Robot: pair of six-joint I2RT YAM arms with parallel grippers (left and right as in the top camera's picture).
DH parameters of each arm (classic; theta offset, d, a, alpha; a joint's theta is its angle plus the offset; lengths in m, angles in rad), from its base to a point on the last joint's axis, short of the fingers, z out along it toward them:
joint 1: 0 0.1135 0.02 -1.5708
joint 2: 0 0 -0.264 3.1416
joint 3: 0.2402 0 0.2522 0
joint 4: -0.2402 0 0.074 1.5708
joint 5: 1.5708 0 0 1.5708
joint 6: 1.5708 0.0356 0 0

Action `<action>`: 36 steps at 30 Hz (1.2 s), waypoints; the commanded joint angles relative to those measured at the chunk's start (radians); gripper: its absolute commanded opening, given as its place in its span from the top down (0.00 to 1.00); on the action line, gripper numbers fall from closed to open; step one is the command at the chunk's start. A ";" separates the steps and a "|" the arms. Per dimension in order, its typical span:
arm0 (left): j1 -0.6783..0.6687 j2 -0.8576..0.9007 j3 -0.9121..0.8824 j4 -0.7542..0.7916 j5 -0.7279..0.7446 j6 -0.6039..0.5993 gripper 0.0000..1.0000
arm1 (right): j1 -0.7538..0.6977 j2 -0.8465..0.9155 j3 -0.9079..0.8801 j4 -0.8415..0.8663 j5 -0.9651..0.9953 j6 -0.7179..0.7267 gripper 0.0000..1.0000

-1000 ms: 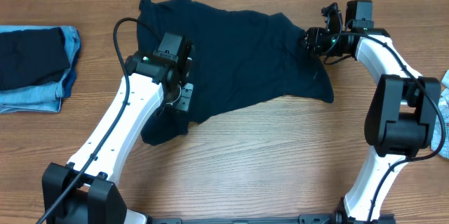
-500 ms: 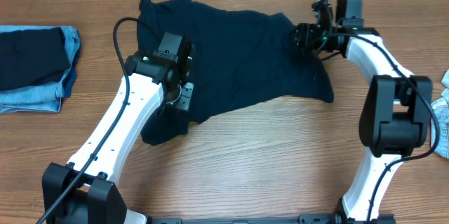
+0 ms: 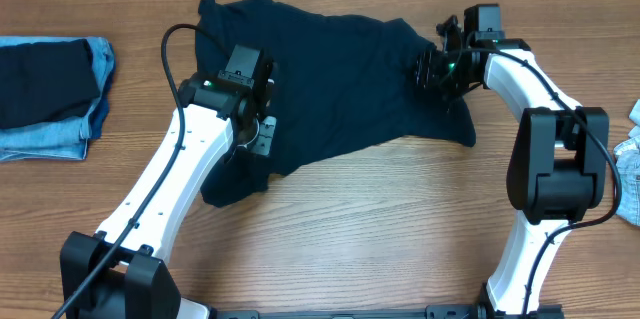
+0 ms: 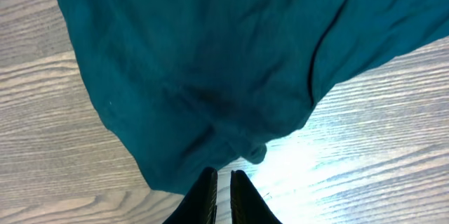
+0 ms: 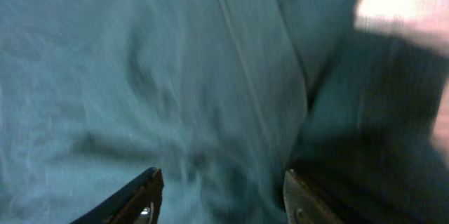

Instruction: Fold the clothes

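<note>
A dark navy shirt (image 3: 340,79) lies spread and rumpled across the middle of the wooden table. My left gripper (image 3: 262,141) hovers over its lower left part. In the left wrist view the left gripper (image 4: 223,176) is shut, its tips just off the shirt's hem (image 4: 210,62), with bare wood showing in the thin slit. My right gripper (image 3: 432,67) is over the shirt's right sleeve area. In the right wrist view the right gripper (image 5: 223,182) stands open, its fingers wide apart with wrinkled shirt cloth (image 5: 140,76) close below them.
A folded stack of dark navy and light blue denim clothes (image 3: 50,99) sits at the table's left edge. A pale cloth piece (image 3: 630,149) shows at the right edge. Both arm bases stand at the near side.
The right gripper has shifted left and slightly toward me, further onto the shirt's right side. The left arm and the shirt have not moved.
</note>
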 commanded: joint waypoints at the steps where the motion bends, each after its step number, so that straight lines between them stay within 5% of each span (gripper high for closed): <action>1: 0.000 -0.004 0.013 0.008 0.009 -0.013 0.88 | -0.002 -0.006 0.004 -0.066 -0.019 0.077 0.46; 23: 0.000 -0.004 0.013 0.020 0.010 0.002 0.84 | 0.032 -0.014 0.024 -0.246 0.091 0.105 0.46; 36: 0.000 -0.004 0.013 0.039 0.011 0.002 0.77 | 0.040 -0.014 0.024 -0.282 -0.156 0.253 0.46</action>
